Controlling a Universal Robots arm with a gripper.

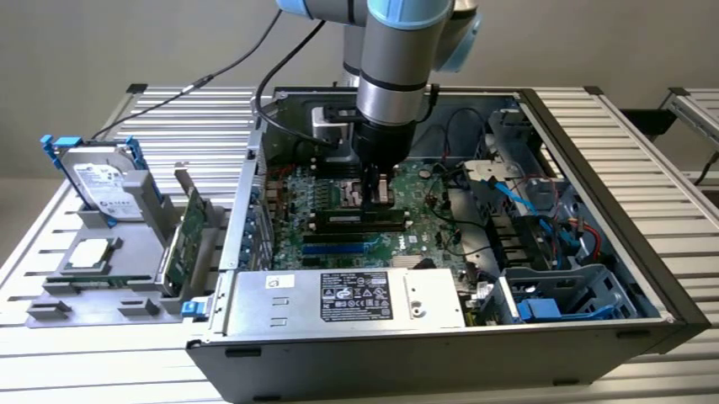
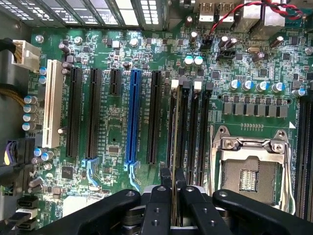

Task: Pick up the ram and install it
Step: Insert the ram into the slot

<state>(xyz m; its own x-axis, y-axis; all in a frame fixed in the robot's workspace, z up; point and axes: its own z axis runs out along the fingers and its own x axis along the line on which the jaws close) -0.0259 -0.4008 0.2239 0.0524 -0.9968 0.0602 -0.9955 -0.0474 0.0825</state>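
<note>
we saw the gripper (image 2: 173, 174) clamped shut on the ram (image 2: 174, 128), stick held edge-on along the memory slots (image 2: 192, 132), mid-motherboard (image 2: 107, 161), just beside the cpu socket (image 2: 249, 171), inside the open case (image 1: 584, 151)

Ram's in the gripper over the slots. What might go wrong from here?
1. The gripper holds the ram edge-on over the slots; if off line, pressing may bend it or jam the white latch.
2. The slots sit close; drift could seat it in the wrong one.
3. The CPU socket lies beside them; a slip could hit it.
</note>
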